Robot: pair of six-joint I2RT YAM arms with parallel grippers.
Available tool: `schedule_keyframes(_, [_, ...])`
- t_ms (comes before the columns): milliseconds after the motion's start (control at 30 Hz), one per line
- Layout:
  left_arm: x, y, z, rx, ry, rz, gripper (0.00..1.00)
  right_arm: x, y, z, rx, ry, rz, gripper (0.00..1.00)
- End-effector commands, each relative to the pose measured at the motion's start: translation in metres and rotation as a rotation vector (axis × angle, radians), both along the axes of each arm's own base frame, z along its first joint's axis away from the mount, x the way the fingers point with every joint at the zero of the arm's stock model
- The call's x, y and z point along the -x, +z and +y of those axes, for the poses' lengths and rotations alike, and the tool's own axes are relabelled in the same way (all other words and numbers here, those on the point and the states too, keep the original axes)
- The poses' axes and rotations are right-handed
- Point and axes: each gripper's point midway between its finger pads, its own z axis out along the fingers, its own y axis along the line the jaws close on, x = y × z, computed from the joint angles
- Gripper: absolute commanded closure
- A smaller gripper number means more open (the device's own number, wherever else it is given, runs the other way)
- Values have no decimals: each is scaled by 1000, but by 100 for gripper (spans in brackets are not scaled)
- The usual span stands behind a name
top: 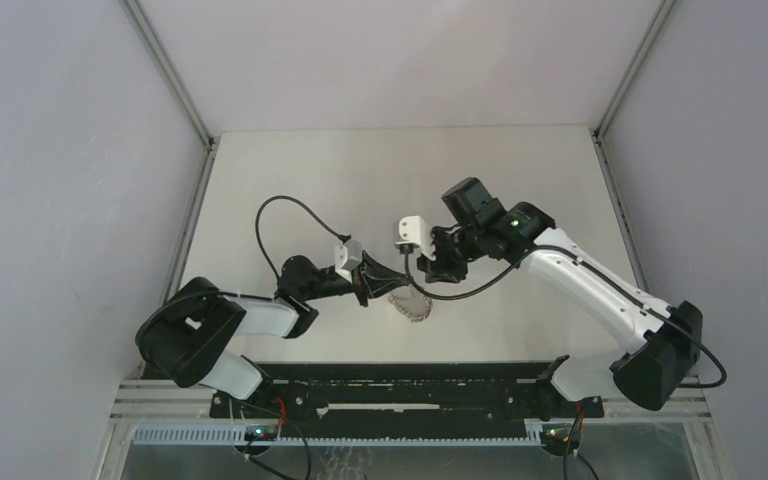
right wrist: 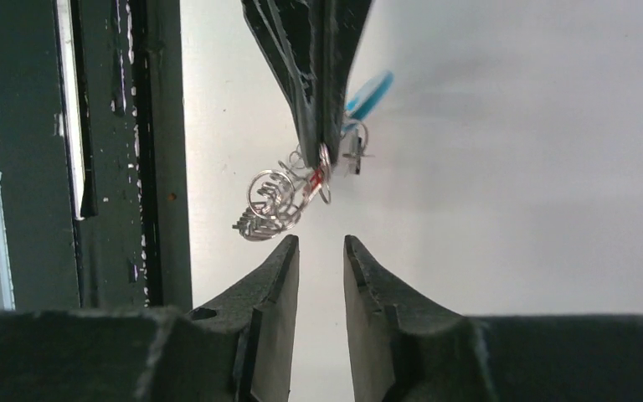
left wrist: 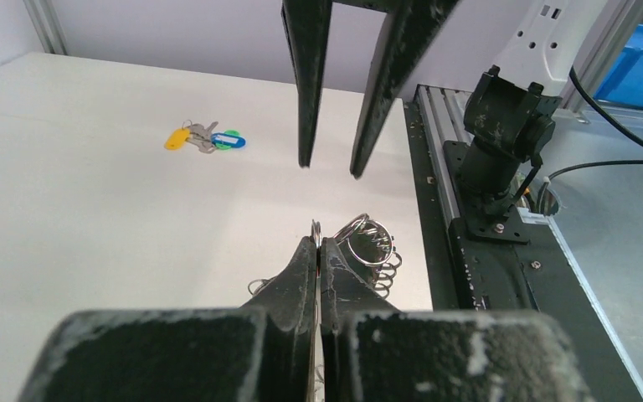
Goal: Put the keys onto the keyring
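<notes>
Two tools face off, left tool clamped shut on what looks like the keyring, right tool parted and empty, so next it takes the keyring from the left tool.

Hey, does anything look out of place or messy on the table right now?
Nothing is spilled or broken. The keyring is bunched in a tangle of loops at the shut left gripper, and the keys with yellow and blue tags lie apart from it on the table.
</notes>
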Motion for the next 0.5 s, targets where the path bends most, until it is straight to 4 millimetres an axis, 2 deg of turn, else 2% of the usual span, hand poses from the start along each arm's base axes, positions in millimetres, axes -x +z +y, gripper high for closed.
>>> schedule_keyframes(0, [2, 26, 4, 77, 22, -84, 100, -3, 25, 12, -215, 66, -34, 73])
schedule_keyframes(200, [4, 27, 3, 79, 2, -85, 100, -12, 15, 14, -302, 85, -22, 73])
schedule_keyframes(467, [5, 27, 1, 78, -6, -84, 100, -12, 8, 21, -334, 114, 22, 74])
